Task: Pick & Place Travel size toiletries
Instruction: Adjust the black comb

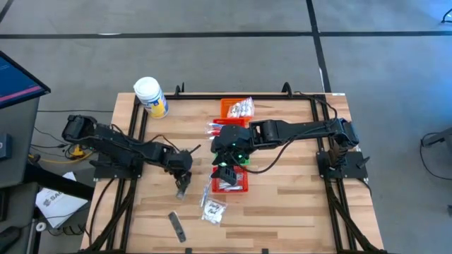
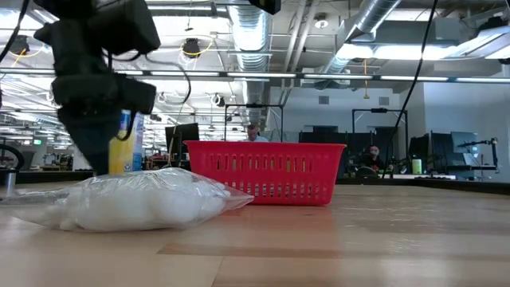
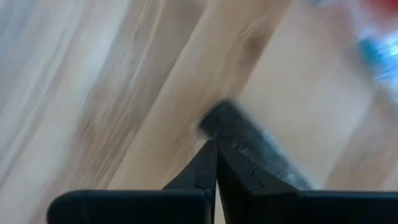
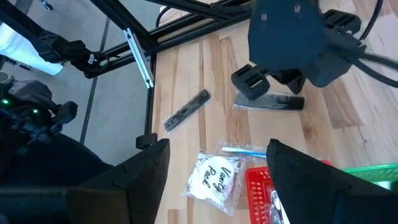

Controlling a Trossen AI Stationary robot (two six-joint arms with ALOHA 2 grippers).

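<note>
A dark flat strip point(image 4: 270, 101) lies flat on the wood left of the red basket point(image 1: 229, 182). My left gripper point(image 1: 183, 176) is shut, pointing steeply down at that strip's end, which also shows as the strip point(image 3: 249, 146) in the left wrist view. A second dark strip point(image 4: 186, 111) and a clear sachet point(image 4: 214, 177) with white contents lie nearer the front edge. More sachets fill the red basket and the orange basket point(image 1: 235, 108). My right gripper point(image 4: 217, 149) hangs open, high over the table's middle, with nothing between its fingers. My left gripper comes at the strip's end point(image 4: 241, 102) from above with its fingers shut. The strip shows its broad face beyond the fingertips point(image 3: 205, 163) and does not sit in the seam between them. Whether the tips touch it, I cannot tell.
A large white jar point(image 1: 150, 97) with a yellow label stands at the far left corner. A green basket point(image 4: 373, 171) sits under the right arm, between the orange and red ones. Black frame rails point(image 4: 140, 59) run along the table's edges. Bare wood point(image 1: 296, 190) lies at the right.
</note>
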